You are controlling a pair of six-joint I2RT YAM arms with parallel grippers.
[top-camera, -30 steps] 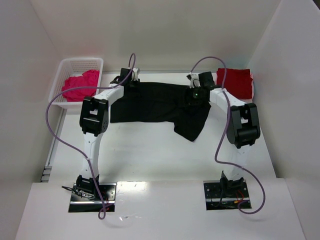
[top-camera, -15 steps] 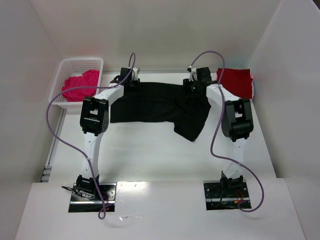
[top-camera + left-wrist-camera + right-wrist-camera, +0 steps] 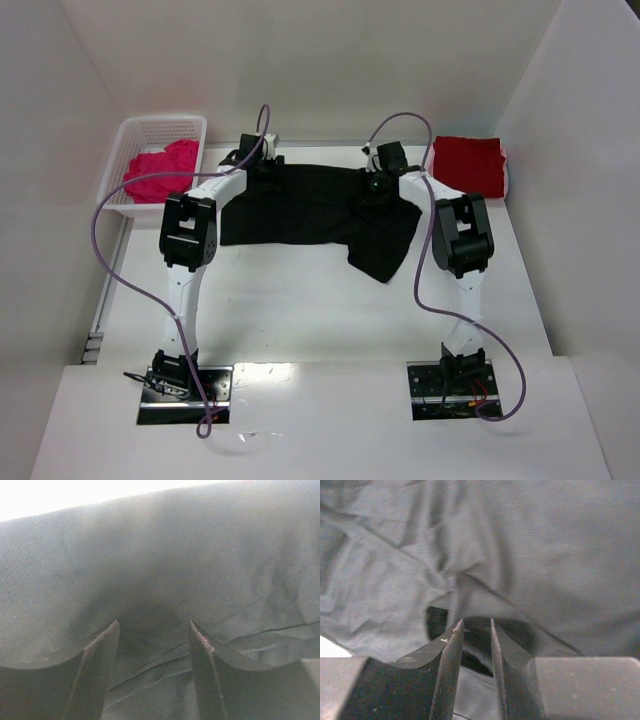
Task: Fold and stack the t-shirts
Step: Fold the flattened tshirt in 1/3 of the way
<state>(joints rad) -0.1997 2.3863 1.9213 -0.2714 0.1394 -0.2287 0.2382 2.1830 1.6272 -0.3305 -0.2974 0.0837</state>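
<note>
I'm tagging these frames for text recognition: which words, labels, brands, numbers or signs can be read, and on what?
None can be read. The black t-shirt, the dark red t-shirt, the pink t-shirt and the white basket show no print or label; both wrist views show only plain dark cloth.

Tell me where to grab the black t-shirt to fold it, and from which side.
Take the black t-shirt by its far edge, near both ends, coming down from above. It lies flat and wide across the table, so probably only an edge offers a pinch, and two holds keep it spread. The left gripper and right gripper are at that edge.
</note>
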